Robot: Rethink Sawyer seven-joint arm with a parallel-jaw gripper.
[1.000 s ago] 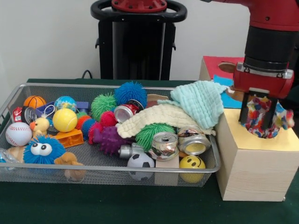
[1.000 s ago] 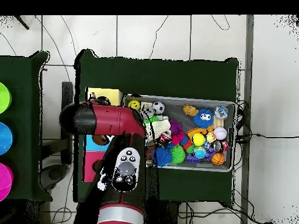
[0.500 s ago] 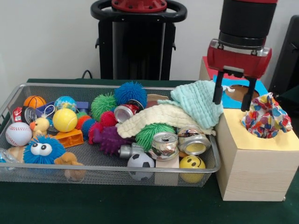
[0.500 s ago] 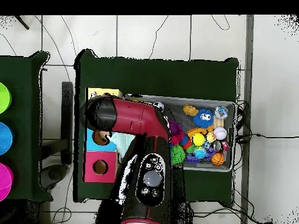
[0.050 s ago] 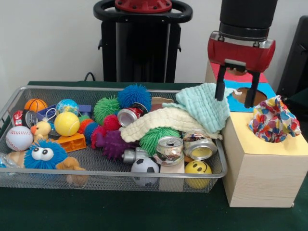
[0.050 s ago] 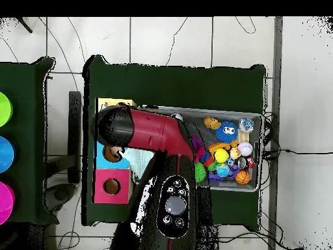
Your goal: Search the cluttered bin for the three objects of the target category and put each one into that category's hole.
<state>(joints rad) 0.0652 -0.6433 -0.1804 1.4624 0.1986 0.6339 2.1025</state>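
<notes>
A multicoloured patterned cloth sits bunched in the hole of the yellow top of the wooden box, partly sticking out. My gripper hangs open and empty above the box's left edge, up and to the left of that cloth, right beside a mint green cloth. The mint cloth drapes over the right end of the wire bin, on top of a cream cloth. In the overhead view the red arm hides the gripper and part of the mint cloth; the box's yellow end and red section show.
The bin holds spiky rubber balls, crushed cans, a soccer ball, a smiley ball, a baseball and a blue fuzzy toy with eyes. The box's blue top with a hole lies behind the gripper.
The gripper let go of the multicoloured cloth at the yellow hole, rose, and moved left toward the bin. The cloth stays in the hole.
</notes>
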